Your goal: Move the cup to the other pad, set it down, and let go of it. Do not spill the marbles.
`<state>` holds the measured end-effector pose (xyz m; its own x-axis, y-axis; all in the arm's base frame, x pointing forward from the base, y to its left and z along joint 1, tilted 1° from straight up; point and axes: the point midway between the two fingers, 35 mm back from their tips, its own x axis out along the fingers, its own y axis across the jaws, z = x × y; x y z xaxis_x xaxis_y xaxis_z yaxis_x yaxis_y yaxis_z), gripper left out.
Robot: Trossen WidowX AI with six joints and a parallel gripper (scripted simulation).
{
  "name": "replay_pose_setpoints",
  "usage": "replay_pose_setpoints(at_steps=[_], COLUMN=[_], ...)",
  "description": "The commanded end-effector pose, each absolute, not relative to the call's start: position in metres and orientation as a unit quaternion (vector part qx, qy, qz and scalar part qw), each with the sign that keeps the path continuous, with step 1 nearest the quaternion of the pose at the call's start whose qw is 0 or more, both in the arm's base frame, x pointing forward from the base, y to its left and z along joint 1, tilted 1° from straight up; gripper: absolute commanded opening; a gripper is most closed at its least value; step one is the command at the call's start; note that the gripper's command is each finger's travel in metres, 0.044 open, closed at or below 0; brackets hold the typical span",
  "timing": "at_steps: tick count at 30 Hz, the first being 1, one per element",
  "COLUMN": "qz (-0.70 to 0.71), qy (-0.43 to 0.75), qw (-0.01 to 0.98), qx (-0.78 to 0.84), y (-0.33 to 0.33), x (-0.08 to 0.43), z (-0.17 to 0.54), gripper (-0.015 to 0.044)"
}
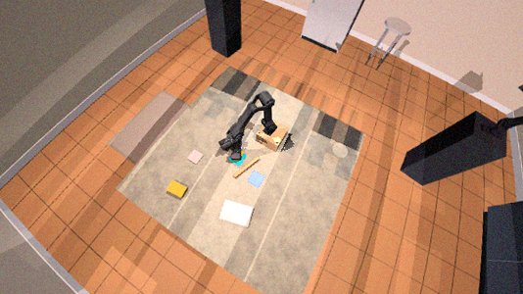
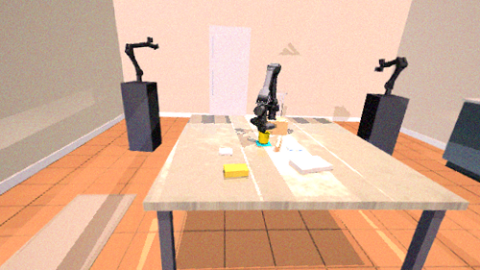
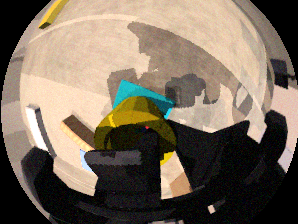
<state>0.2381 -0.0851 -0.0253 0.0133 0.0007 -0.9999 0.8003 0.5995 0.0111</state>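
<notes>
The table [image 2: 304,191] fills the middle of the exterior view, its pale, streaked top running from the lower centre back toward the door. On it, near the frame centre of the top view, the black arm [image 1: 253,116] rises from a tan block base [image 1: 272,137] and bends down to the left.

A white slab [image 1: 236,213] lies in the lower middle of the top view, the largest loose item on the table. A yellow block [image 1: 176,188] sits to its upper left, a small white square [image 1: 194,157] further up, and a light blue pad [image 1: 256,179] right of centre. A thin wooden stick [image 1: 246,167] lies slanted between the light blue pad and the cyan pad [image 1: 237,159].

The gripper [image 2: 263,129] points down with its fingers clamped on the yellow cup [image 2: 263,138]. In the exterior view the cup is upright, directly over the cyan pad; whether its base touches the pad or hangs just above it cannot be told. In the wrist view the cup [image 3: 135,129] sits at lower centre, its rim ringed in yellow and its dark inside partly covered by the gripper body, with a corner of the cyan pad [image 3: 136,96] showing just above it. A tiny red speck shows at the cup's mouth; the marbles themselves are too dark to make out.
</notes>
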Motion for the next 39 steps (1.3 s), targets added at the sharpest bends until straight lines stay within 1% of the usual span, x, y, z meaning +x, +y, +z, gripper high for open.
replay_pose_setpoints(at_steps=[1,13,18,19,39], qz=[-0.314,-0.314,-0.314,-0.314,-0.314], qy=[0.633,0.629,0.629,0.629,0.630], qw=[0.633,0.636,0.636,0.636,0.635], qx=[0.316,0.319,0.319,0.319,0.318], y=[-0.085,-0.085,-0.085,-0.085,-0.085], x=[0.235,0.238,0.238,0.238,0.239], z=[-0.029,-0.026,-0.026,-0.026,-0.005], gripper=[0.0000,0.0000,0.0131,0.0147,0.0147])
